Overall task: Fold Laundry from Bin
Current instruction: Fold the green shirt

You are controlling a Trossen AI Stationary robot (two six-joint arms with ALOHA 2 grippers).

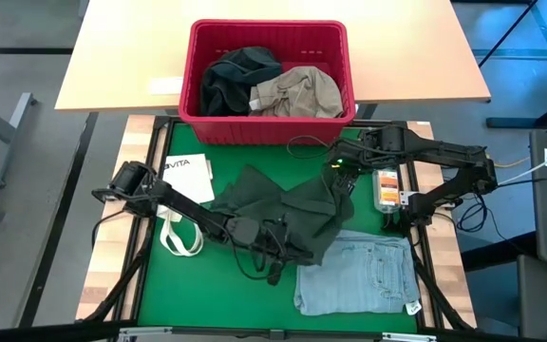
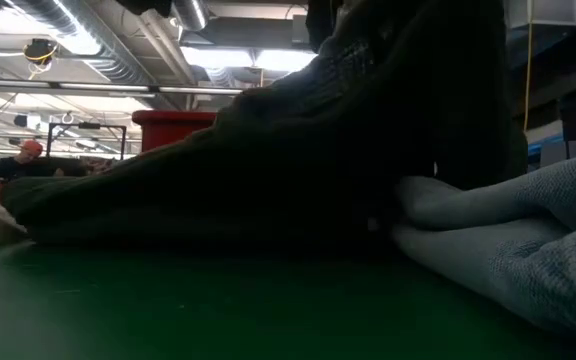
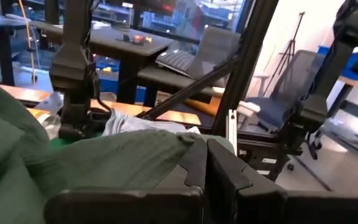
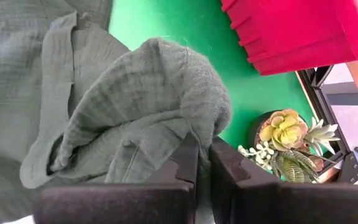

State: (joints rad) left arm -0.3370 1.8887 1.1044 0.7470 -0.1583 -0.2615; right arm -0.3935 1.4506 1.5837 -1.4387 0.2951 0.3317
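While folded jeans (image 1: 357, 277) lie finished on the green mat (image 1: 150, 285), a dark green shirt (image 1: 283, 204) lies spread mid-mat, unfolded. Left gripper (image 1: 275, 249) and right gripper (image 1: 338, 182) each pinch its cloth. Red bin (image 1: 268, 128), beyond the mat: black piece (image 1: 226, 81), khaki piece (image 1: 297, 92) remaining.

white tote bag (image 1: 180, 233): flat on the green mat (image 1: 216, 285), well off to the side of the left jaws
white paper (image 1: 188, 179): on the wooden table, past the bag
little plant (image 4: 283, 138): in a dark pot, close beside the right jaws
wooden table (image 1: 122, 57): far beyond both jaws
person (image 2: 16, 160): far back in the room
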